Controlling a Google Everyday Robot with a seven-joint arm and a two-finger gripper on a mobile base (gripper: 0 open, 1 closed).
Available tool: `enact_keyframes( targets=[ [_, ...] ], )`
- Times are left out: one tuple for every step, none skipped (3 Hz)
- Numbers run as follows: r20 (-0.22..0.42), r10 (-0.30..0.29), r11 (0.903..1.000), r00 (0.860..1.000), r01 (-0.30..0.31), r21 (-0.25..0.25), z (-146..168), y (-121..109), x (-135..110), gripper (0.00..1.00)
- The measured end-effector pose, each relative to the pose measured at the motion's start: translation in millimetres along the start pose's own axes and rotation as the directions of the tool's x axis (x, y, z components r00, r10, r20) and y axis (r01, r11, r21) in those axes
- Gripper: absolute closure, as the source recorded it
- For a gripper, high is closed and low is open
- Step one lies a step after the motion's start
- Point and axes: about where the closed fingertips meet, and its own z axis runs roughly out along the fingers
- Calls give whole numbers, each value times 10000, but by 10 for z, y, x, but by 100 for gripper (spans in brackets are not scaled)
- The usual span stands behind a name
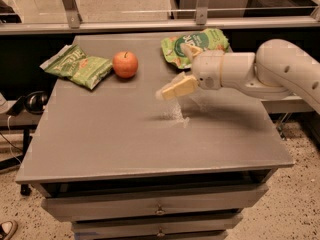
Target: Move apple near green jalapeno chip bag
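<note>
The red-orange apple (pixel 125 64) stands on the grey table (pixel 125 134) at the back left, just right of the olive-green jalapeno chip bag (pixel 77 66), which lies flat with a small gap between them. My gripper (pixel 183 70) hovers over the table's middle right, well to the right of the apple and apart from it. It is open and empty, with one cream finger (pixel 177 88) pointing left and down.
A brighter green chip bag with a round logo (pixel 200 45) lies at the back right, partly behind my gripper. A glass-and-metal rail (pixel 150 24) runs behind the table. Drawers sit under the front edge. Headphones (pixel 35 101) lie to the left.
</note>
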Motion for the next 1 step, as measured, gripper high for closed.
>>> enact_keyframes(
  targets=[
    [-39, 11, 9997, 10000, -10, 230, -129, -45, 35, 0]
  ],
)
